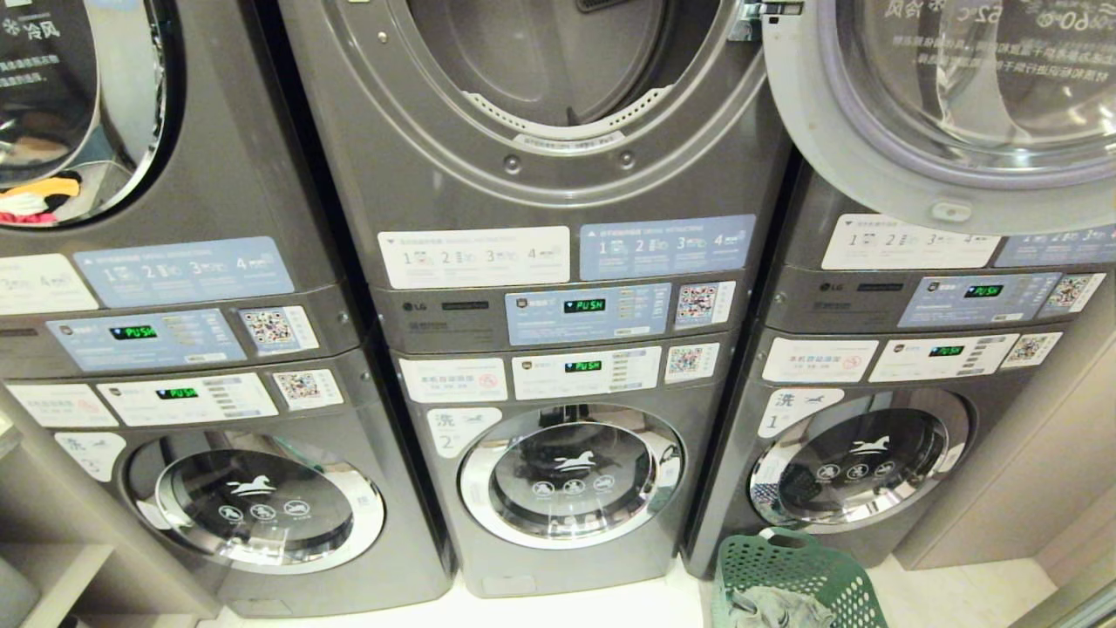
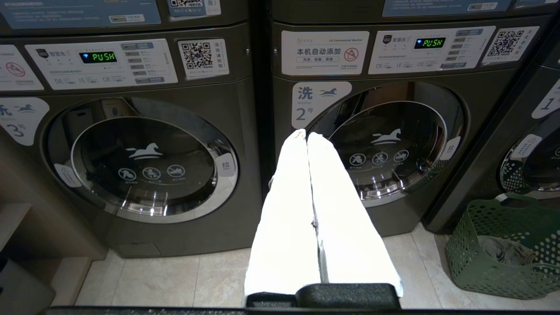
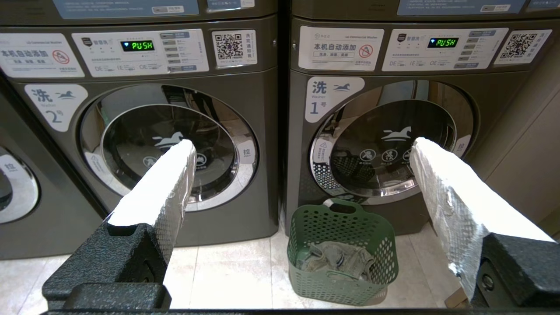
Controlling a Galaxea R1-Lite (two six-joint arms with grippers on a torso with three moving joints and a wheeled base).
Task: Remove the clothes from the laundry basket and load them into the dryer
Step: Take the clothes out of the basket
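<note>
The dryer (image 1: 558, 78) in the middle stack stands open with its door (image 1: 950, 113) swung right, and its drum looks empty, so loading is not yet begun. The basket (image 3: 341, 245) sits on the floor (image 3: 227, 271) before washer 1 with the clothes (image 3: 334, 260) inside; the right gripper (image 3: 302, 153) is wide apart and empty, the left gripper (image 2: 306, 135) is pressed together, both well apart from the basket.

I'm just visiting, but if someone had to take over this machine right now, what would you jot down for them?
Left gripper: shut, empty, held out toward the washers.
Right gripper: wide open, empty.
Laundry basket: on the floor before washer 1, grey clothes inside.
Dryer: middle upper drum, door swung open to the right; no clothes seen inside.
Done: nothing loaded.
Left: lift every garment from the basket into the drum.
</note>
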